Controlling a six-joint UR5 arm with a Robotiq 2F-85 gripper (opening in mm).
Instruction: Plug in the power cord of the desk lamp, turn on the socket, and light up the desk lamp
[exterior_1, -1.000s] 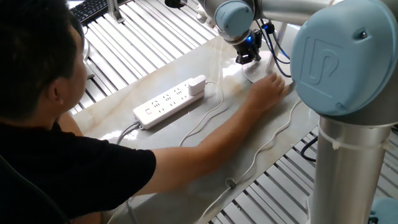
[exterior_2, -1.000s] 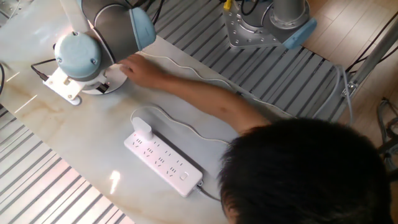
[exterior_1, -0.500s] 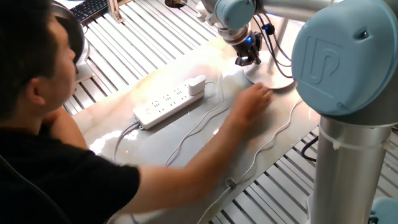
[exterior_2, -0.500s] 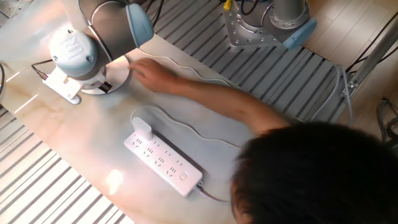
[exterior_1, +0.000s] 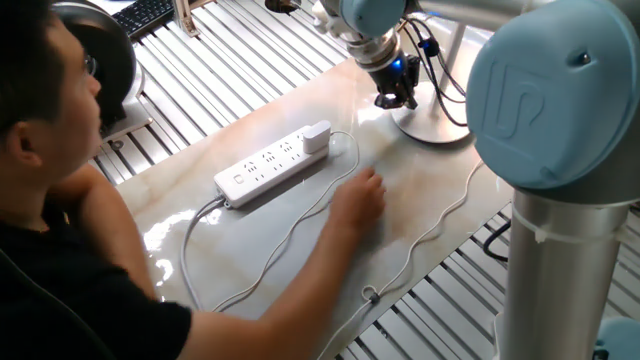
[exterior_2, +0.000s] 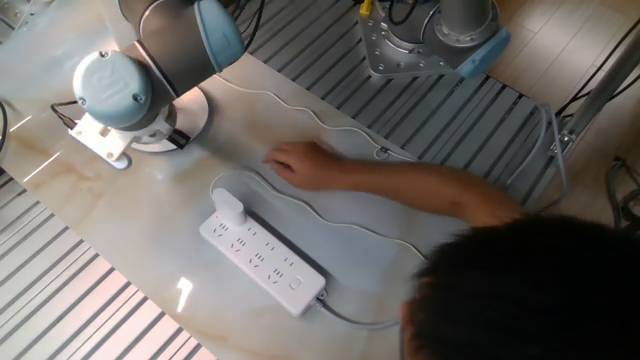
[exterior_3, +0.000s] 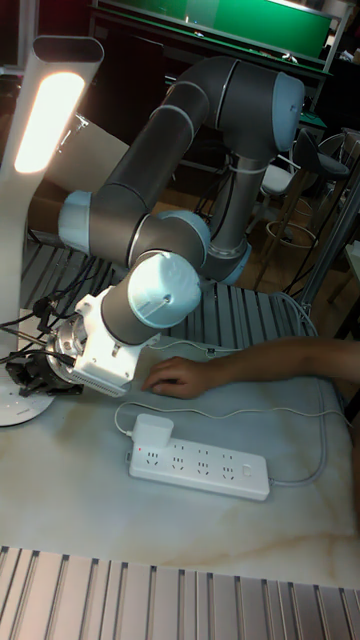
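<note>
Gripper hangs over the lamp base, jaw state unclear to us; the man's hand has withdrawn, lamp lit, plug seated.

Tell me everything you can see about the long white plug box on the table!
The socket is a long, flat white strip, plastic by its look, lying on the pale marbled table. Its top has rows of outlet holes and a round button near one end. A boxy white plug sits in the other end, with the thin power cord trailing from it. A thicker white cable leaves the button end. No hand touches it.
</note>
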